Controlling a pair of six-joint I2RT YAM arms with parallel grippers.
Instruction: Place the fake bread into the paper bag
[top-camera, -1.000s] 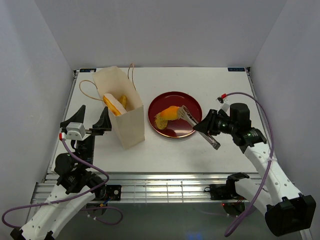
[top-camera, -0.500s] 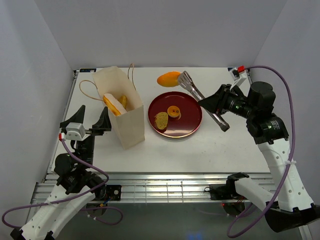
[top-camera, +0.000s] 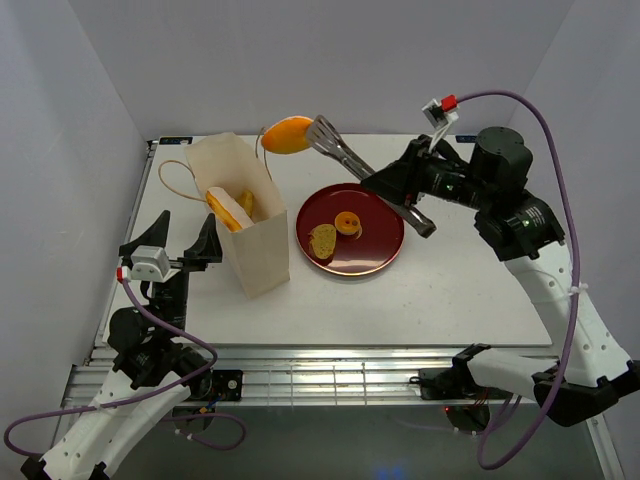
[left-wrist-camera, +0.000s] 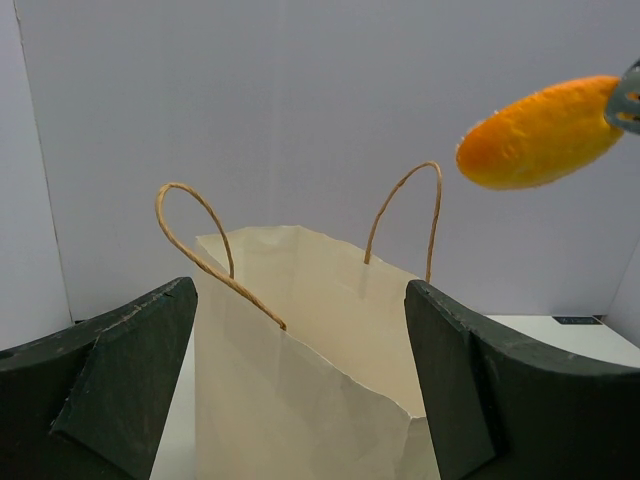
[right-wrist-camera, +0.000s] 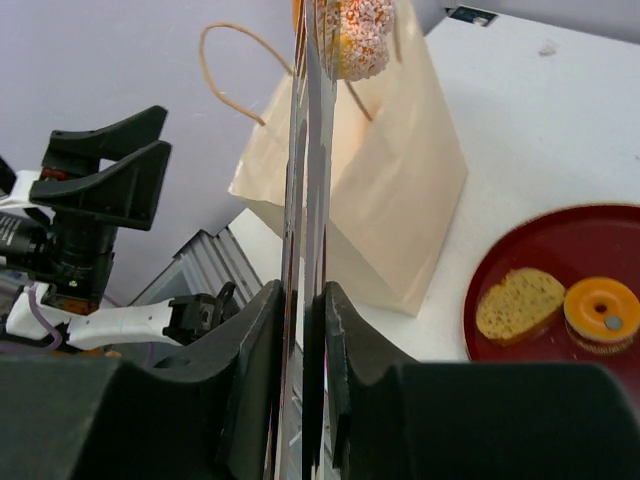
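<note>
Right pincer (top-camera: 398, 188) clamped on tongs (top-camera: 345, 157); tongs grip roll (top-camera: 287, 134) at upper centre, just right of bag (top-camera: 256, 250) top; left pincer (top-camera: 188, 238) open beside bag.

top: overhead, whole table (top-camera: 450, 285) | left wrist: low, near, facing paper bag (left-wrist-camera: 300, 400) | right wrist: along tongs (right-wrist-camera: 318, 150), same paper bag

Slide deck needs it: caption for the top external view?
Right gripper, clamping tongs, holds an orange roll aloft by the paper bag; slice and donut sit on the red plate; left gripper open.
</note>
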